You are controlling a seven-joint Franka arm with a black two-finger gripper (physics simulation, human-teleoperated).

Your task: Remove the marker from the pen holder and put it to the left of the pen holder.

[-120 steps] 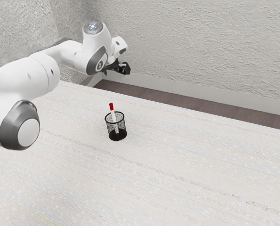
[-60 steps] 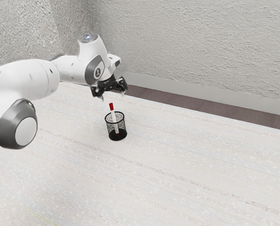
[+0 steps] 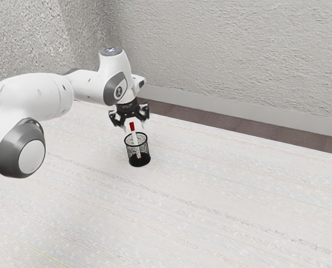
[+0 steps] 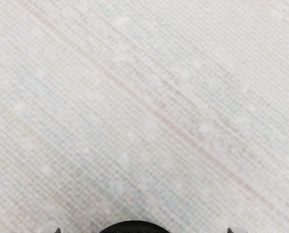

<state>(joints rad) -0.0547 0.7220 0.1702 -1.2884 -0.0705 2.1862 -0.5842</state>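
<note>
Gripper (image 3: 131,125) is over the pen holder (image 3: 145,149), fingers spread wide, nothing clasped. Marker (image 3: 134,137) is in the holder, tilted, red end (image 3: 132,127) up and clear of the rim. Holder upright on table (image 3: 210,195). Step in hand looks like lining up for the grasp; placing not begun.

Risks. Depth first: the red end overlaps the gripper in the exterior view, but can't tell if it is truly between the fingers. If the hand is off to one side, closing would miss, or one finger would shove the marker over against the rim. Lean is the next one: upright fingers on a slanted barrel may catch only an edge, so it could twist or slip out on the lift. Going too low could land a fingertip on the rim and tip or push the holder, which looks light. Pulling out crooked could drag the marker's lower end on the mesh and bring the holder along. Later, a marker let go too high could roll off its spot left of the holder.
</note>
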